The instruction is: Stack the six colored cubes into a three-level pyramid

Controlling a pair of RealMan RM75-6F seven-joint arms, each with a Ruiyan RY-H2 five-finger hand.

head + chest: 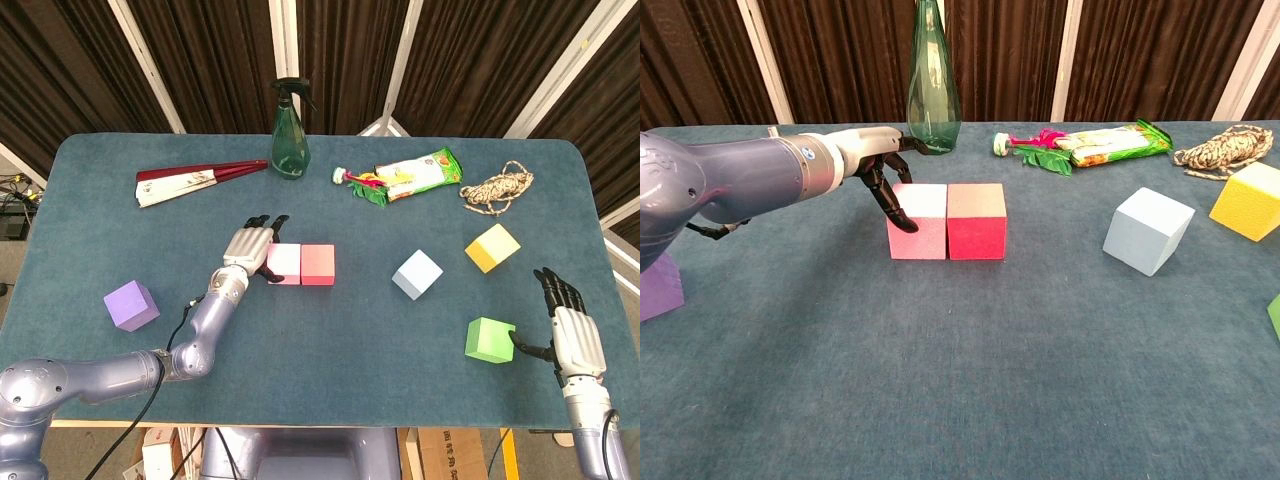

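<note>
A pink cube (283, 264) (918, 220) and a red cube (318, 264) (976, 220) stand side by side, touching, mid-table. My left hand (247, 246) (880, 165) rests against the pink cube's left side, fingers spread, holding nothing. The purple cube (131, 305) (654, 283) lies at the near left. A light blue cube (417, 274) (1148, 230) and a yellow cube (492, 247) (1247, 200) sit to the right. The green cube (489, 339) is near the front right, with my right hand (567, 324) open just beside it.
A green spray bottle (290, 130) stands at the back centre, a folded fan (190, 180) to its left. A snack packet (415, 174) and a coil of rope (497, 188) lie at the back right. The blue table's front edge (330, 420) is close to the green cube.
</note>
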